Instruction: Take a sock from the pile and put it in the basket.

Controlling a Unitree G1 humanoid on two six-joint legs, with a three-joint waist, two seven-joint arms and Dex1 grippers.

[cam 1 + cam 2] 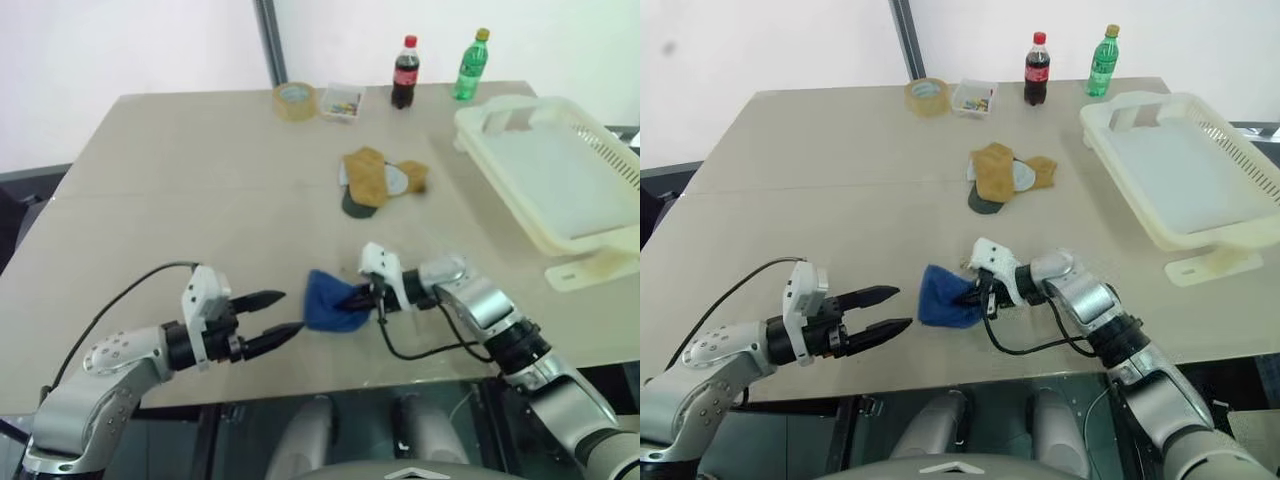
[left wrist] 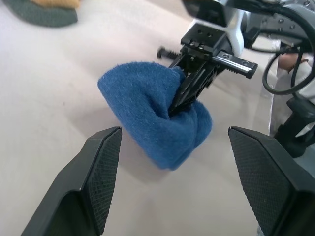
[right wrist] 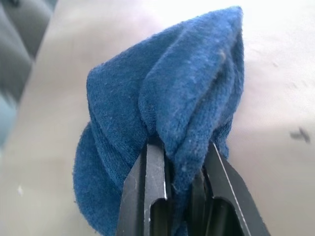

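Two black fingers of the right hand (image 1: 352, 298) pinch a fold of the sock (image 1: 328, 300); lift it straight off the tabletop (image 1: 180, 190) before swinging toward the basket (image 1: 610, 238), while the left hand (image 1: 276, 318) waits open.

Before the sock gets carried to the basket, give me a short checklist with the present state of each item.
1. Right gripper shut on the blue sock: ok, a fold of fabric is pinched between its fingers.
2. Left gripper clear of the sock: ok, it is open and stands just beside the sock, not touching.
3. Sock lifted off the table: cannot tell, its lower edge looks to rest on the surface.
4. Basket ready to receive: ok, it stands at the table's right edge with nothing seen inside.
5. Sock separate from the pile: ok, the other socks lie farther back.
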